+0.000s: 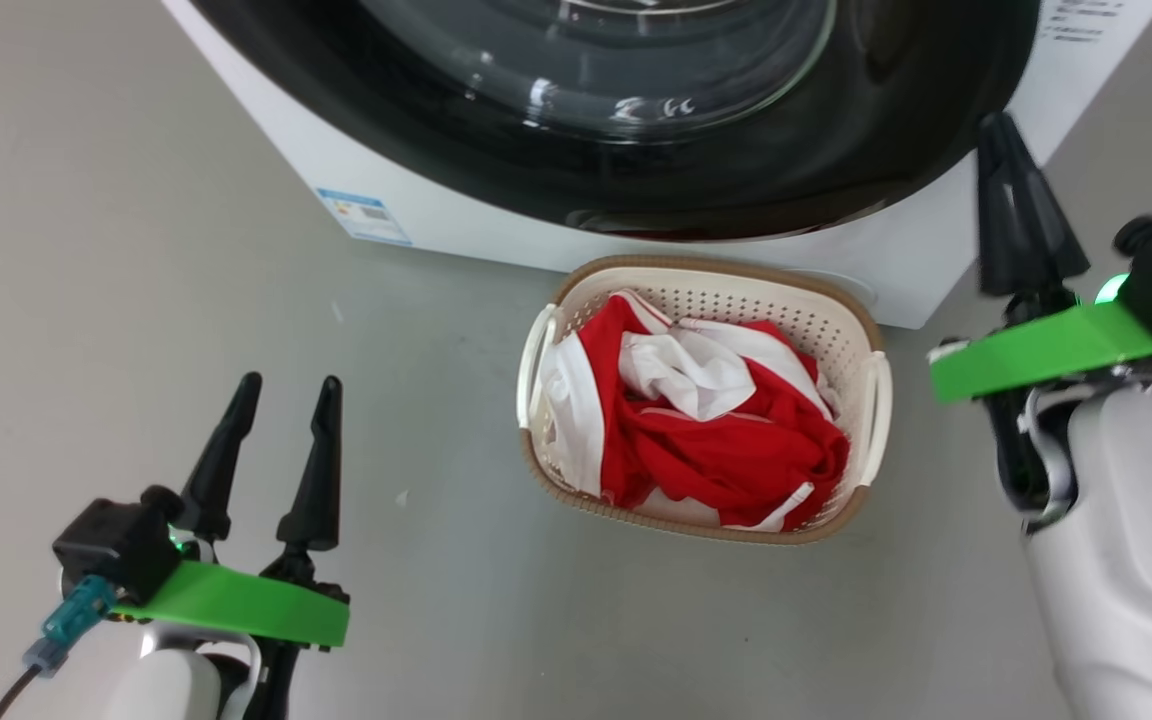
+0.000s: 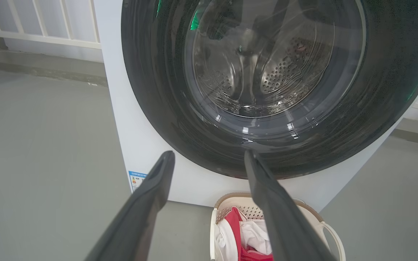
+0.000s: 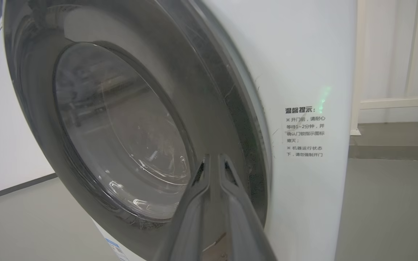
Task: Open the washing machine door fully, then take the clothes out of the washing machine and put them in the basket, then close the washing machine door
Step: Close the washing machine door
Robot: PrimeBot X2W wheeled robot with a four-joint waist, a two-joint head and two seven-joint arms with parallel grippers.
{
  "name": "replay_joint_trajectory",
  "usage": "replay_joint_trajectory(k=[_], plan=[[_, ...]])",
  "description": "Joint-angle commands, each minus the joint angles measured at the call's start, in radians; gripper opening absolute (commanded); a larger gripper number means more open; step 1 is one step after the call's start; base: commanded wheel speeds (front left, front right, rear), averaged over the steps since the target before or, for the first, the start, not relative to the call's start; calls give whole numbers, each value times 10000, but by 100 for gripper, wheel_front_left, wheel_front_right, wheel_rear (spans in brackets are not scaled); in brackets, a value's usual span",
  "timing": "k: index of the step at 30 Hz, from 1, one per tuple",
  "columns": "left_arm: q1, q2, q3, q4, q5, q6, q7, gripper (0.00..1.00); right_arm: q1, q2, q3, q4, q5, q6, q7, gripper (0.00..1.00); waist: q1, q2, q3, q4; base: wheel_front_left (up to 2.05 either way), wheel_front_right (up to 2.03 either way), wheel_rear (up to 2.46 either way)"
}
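Black tapered fingers (image 1: 221, 460) are fitted on left gripper (image 1: 291, 385) and right gripper (image 1: 1004, 125); green plates (image 1: 236, 603) are mounted at wrists; forearms (image 1: 1126, 560) are shelled white.

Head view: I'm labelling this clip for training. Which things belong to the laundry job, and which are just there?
Job: washing machine door, washing machine, basket, clothes.
Just there: blue label, grey floor.
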Motion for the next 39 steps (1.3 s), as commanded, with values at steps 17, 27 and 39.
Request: replay_joint_trajectory(k=[17,27,39], plan=[[623,884,557,-65,97,-56,-49,100,2623,137,308,-1035,543,-9,-23,100,0,-1,-1012,-1181,0,0,0],[903,1055,657,-40,128,-56,-49,100,3731,137,-87,-1406,717,-9,-23,100,0,-1,-1360,-1762,0,0,0],[1277,1120,865,-101,178,-56,-49,100,4744,137,-309,-1594,852,-9,-23,100,0,-1,-1719,-2223,0,0,0]])
